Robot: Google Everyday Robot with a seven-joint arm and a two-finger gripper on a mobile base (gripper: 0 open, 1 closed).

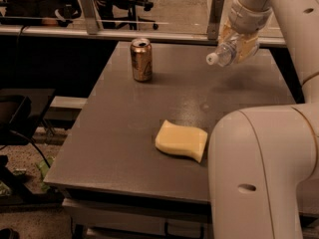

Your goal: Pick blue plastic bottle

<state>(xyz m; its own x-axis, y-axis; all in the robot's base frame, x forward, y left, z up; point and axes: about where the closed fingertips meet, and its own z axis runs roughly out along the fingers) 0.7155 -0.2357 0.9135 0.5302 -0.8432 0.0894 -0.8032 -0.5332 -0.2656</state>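
The blue plastic bottle (pixel 224 54) is a small clear bottle with a white cap pointing down-left. It hangs in the air above the far right part of the grey table (pixel 119 133). My gripper (pixel 240 43) is shut on the bottle's body and holds it clear of the table top. The white arm comes down from the top right and its large lower link fills the bottom right of the view.
A bronze drink can (pixel 141 59) stands upright at the far left of the table. A yellow sponge (pixel 181 140) lies near the front middle. A glass rail with metal posts (pixel 215 17) runs behind the table. Dark equipment sits on the floor at the left.
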